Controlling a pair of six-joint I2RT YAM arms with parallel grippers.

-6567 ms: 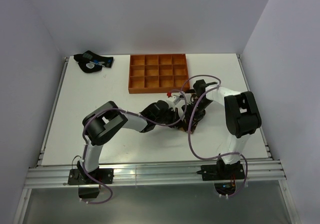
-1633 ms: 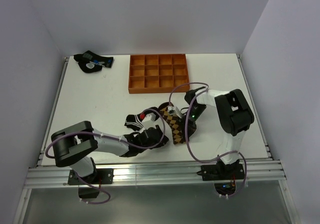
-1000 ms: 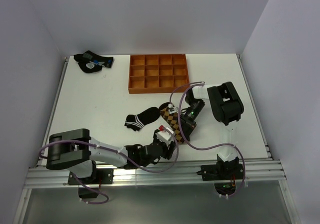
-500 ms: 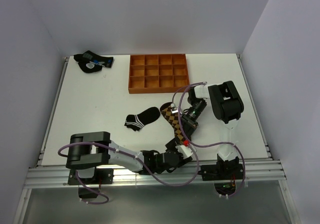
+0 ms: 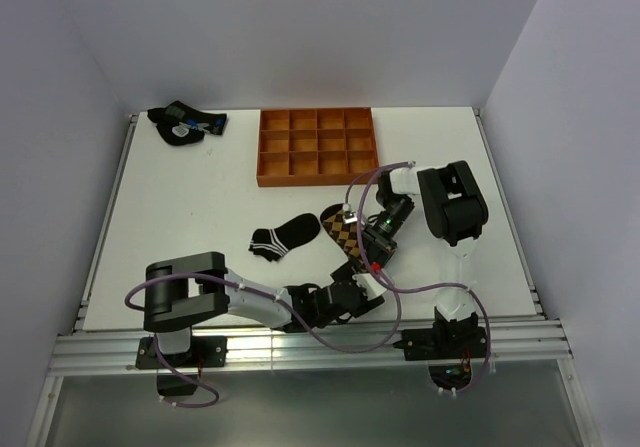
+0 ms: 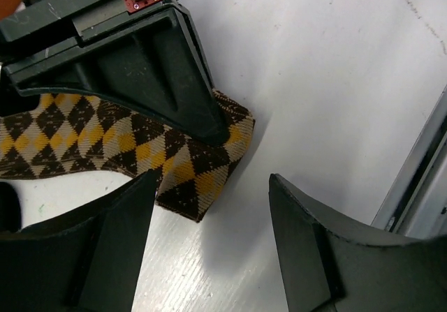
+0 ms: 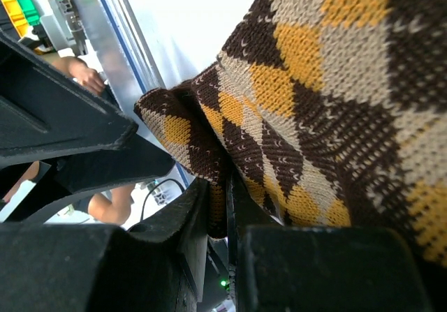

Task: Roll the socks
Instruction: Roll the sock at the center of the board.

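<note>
Shows from overhead an argyle sock (image 5: pixel 343 232) lying diagonally at mid-table, a black ankle sock (image 5: pixel 285 235) just left of it, both well apart from the orange tray (image 5: pixel 317 145). Reveals only up close the right gripper (image 7: pixel 223 186) clamped on the argyle sock's folded near end. Frames, from the left wrist, the left gripper (image 6: pixel 209 183) spread wide around that corner, with bare white table (image 6: pixel 335 82) running to the metal edge rail (image 6: pixel 419 165).

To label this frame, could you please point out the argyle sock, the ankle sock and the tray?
argyle sock (image 6: pixel 199 174): left wrist view, its free end corner.
ankle sock (image 5: pixel 288 233): top view, its middle.
tray (image 5: pixel 300 180): top view, its front wall.
</note>
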